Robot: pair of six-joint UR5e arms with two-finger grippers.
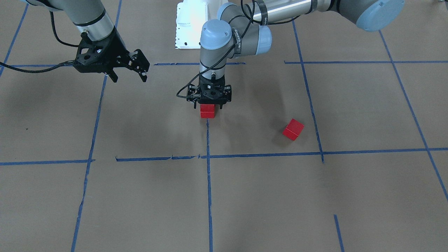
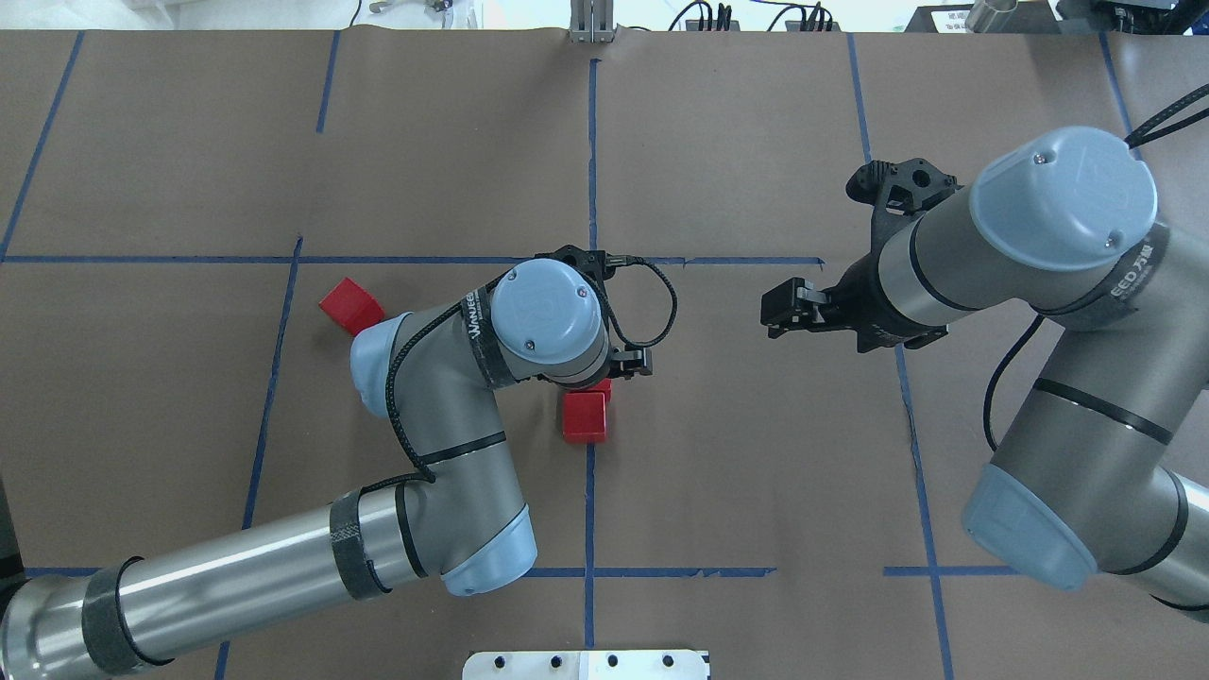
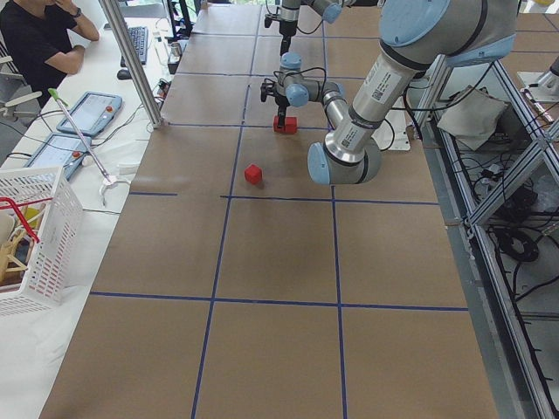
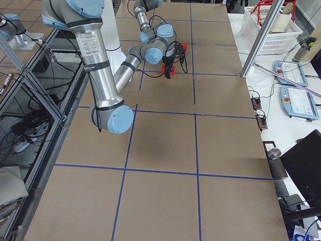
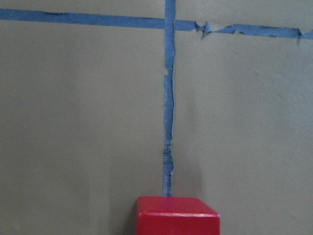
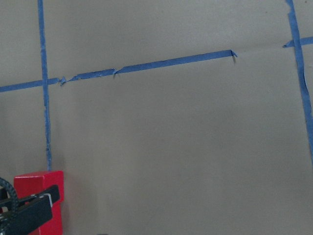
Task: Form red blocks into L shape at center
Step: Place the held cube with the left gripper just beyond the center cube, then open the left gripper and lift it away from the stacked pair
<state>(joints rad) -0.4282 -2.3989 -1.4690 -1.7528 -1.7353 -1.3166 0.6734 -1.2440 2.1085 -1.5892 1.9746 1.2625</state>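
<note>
Two red blocks lie side by side at the table's centre. One [image 2: 584,416] lies on the robot's side of my left gripper. The other [image 1: 207,111] rests on the table between the left gripper's [image 1: 208,106] fingers, which stand a little apart from its sides, so the gripper looks open. This block fills the bottom of the left wrist view [image 5: 177,215]. The third red block [image 1: 293,129] lies alone, turned at an angle, out on the left arm's side; it also shows in the overhead view [image 2: 349,304]. My right gripper [image 1: 128,75] hangs open and empty above the table, well away from the blocks.
Blue tape lines [image 1: 209,182] mark a grid on the brown table cover. The robot's white base plate [image 1: 189,28] is at the near edge. Beyond the table's edge are a white basket [image 3: 35,236], tablets and a seated person [image 3: 39,39].
</note>
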